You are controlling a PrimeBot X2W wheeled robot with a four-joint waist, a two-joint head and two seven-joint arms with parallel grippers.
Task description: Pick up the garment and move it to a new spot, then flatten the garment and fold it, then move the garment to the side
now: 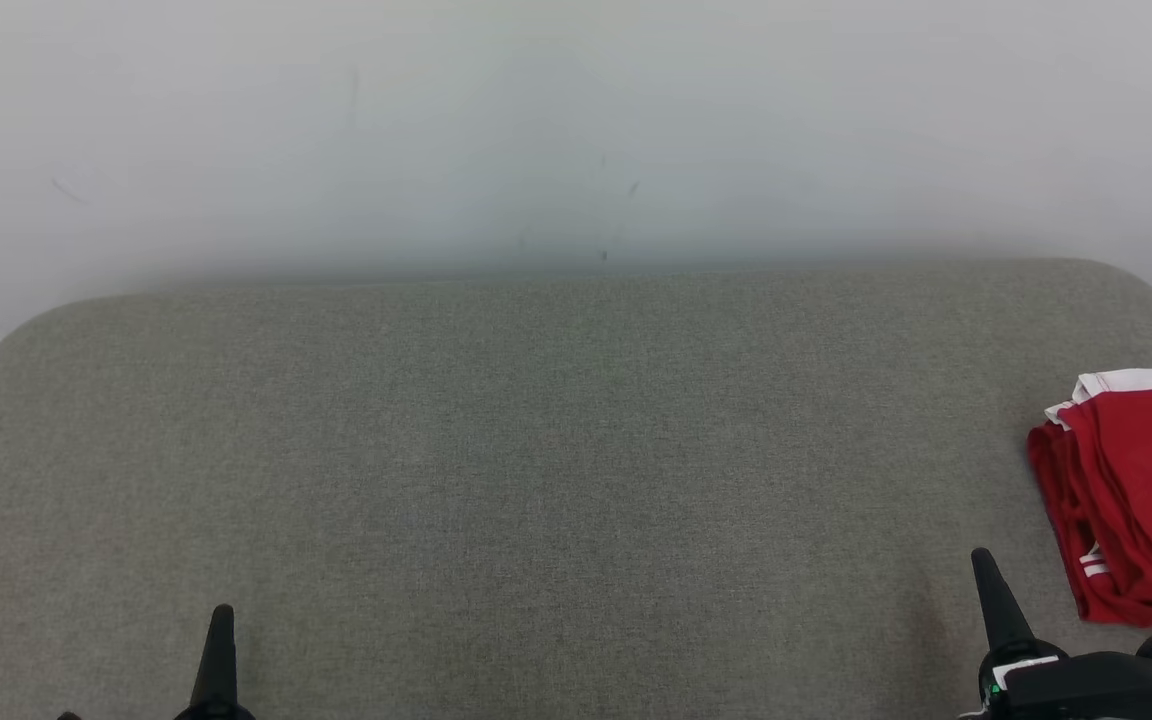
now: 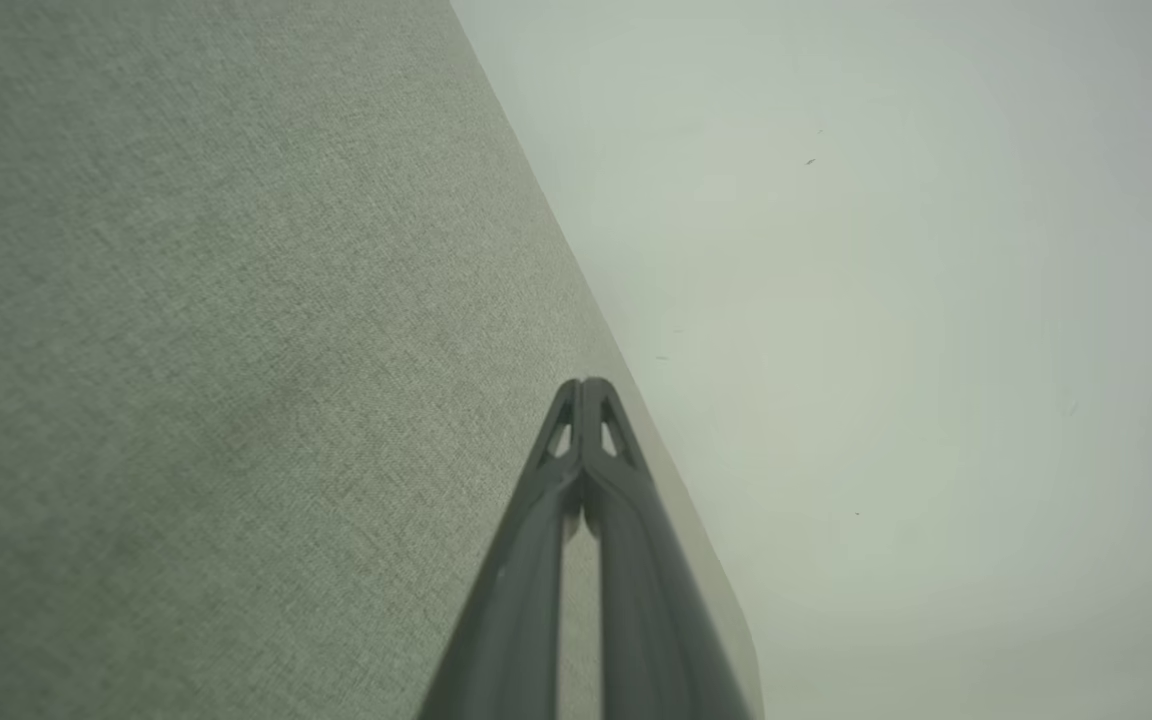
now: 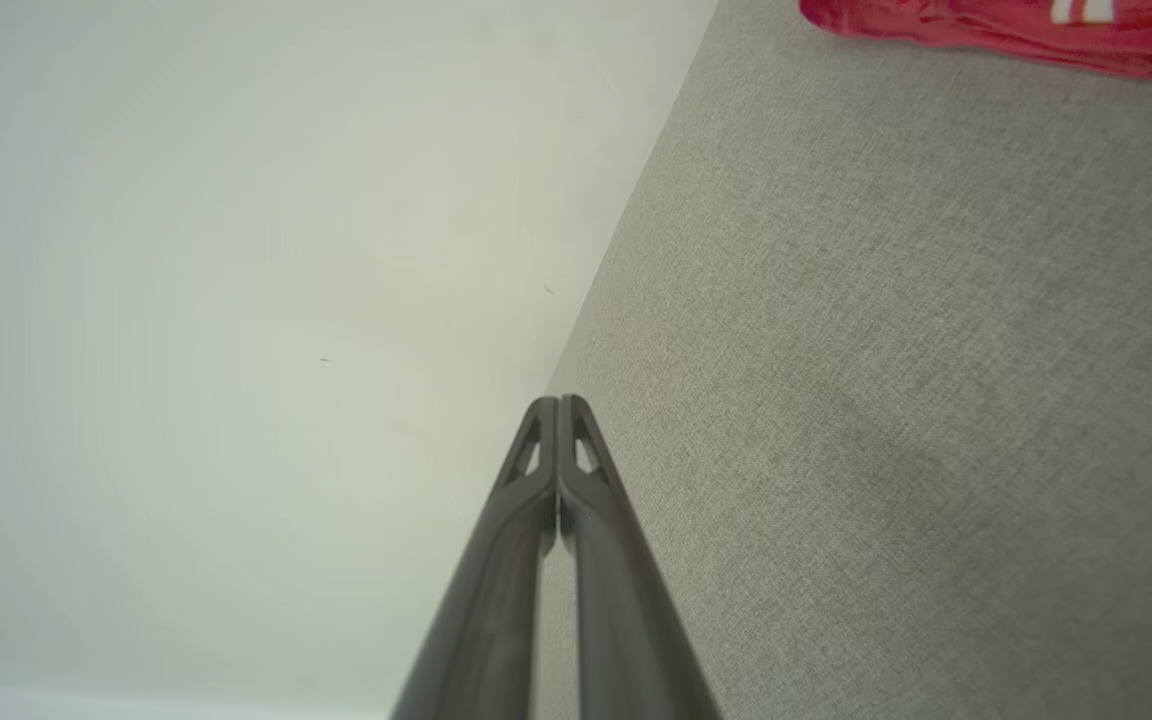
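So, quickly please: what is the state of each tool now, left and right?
Left tool: closed, holding nothing.
Right tool: closed, holding nothing; the red garment lies apart from it.

padded surface [image 1: 536,480]: grey woven cloth, coarse weave plainly visible, matt.
garment [image 1: 1136,480]: red cloth, soft, creased; white cloth trim and stripes; faint sheen in right wrist view.
left gripper [image 2: 584,390], right gripper [image 3: 558,405]: dark grey, plastic-looking, smooth, matt.
wall [image 1: 576,120]: pale, smooth, matt, few small scuffs.

Garment [image 1: 1136,490] on surface [image 1: 536,480], far right; wall [image 1: 536,130] behind surface; right end effector [image 1: 983,562] just left of garment.
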